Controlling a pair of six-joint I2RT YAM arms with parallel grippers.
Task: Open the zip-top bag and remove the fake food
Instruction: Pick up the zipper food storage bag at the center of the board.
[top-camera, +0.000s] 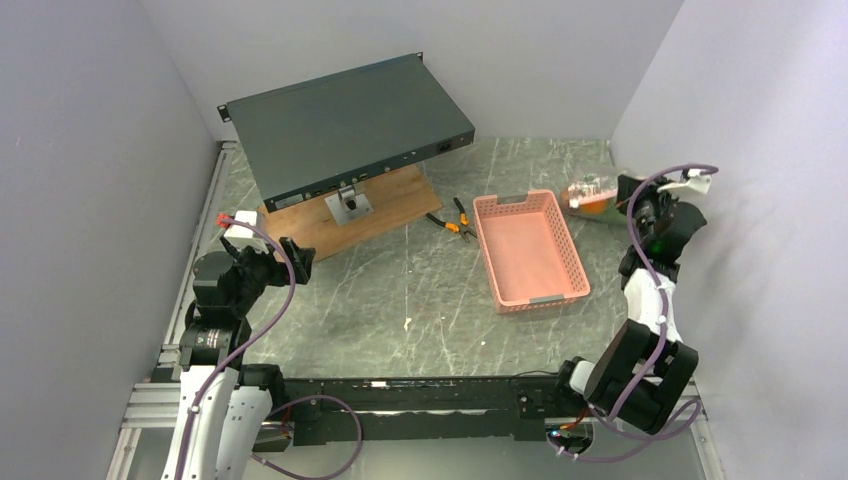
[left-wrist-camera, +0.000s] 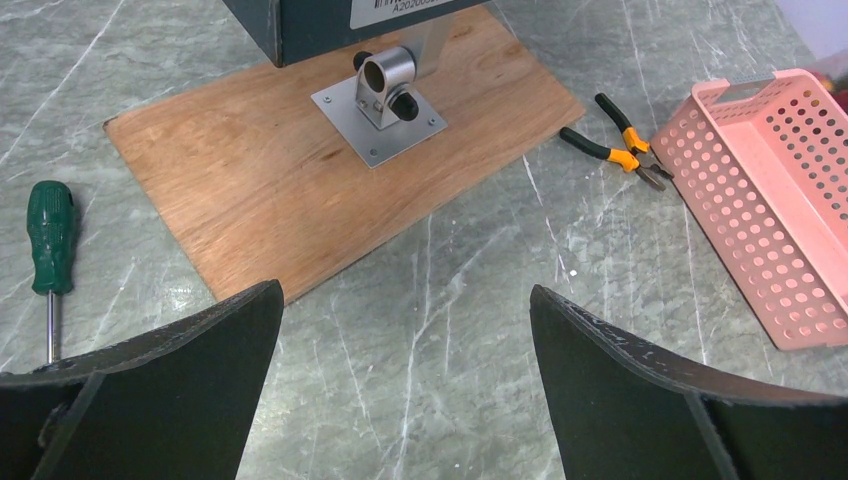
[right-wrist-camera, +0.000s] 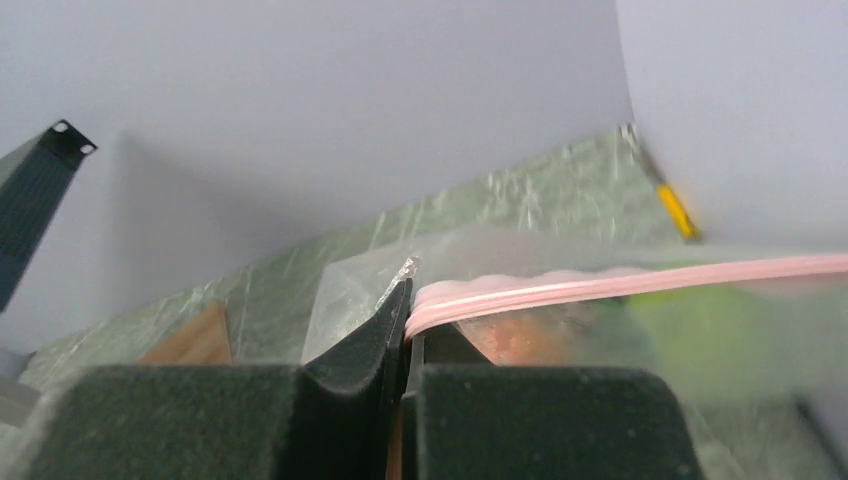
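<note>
The right hand (right-wrist-camera: 407, 310) is clamped on the floppy clear bag's (right-wrist-camera: 480, 255) pink zip rim, with green and orange food (right-wrist-camera: 700, 325) blurred inside. The left hand (left-wrist-camera: 405, 380) gapes above the marbled surface (left-wrist-camera: 450, 320), with the slotted basket (left-wrist-camera: 745, 215) to the right.

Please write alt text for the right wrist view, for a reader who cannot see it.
The right gripper is shut on the pink zip strip at a corner of the clear zip-top bag. Blurred orange and green fake food shows through the plastic, with the marbled table and a grey wall behind.
</note>
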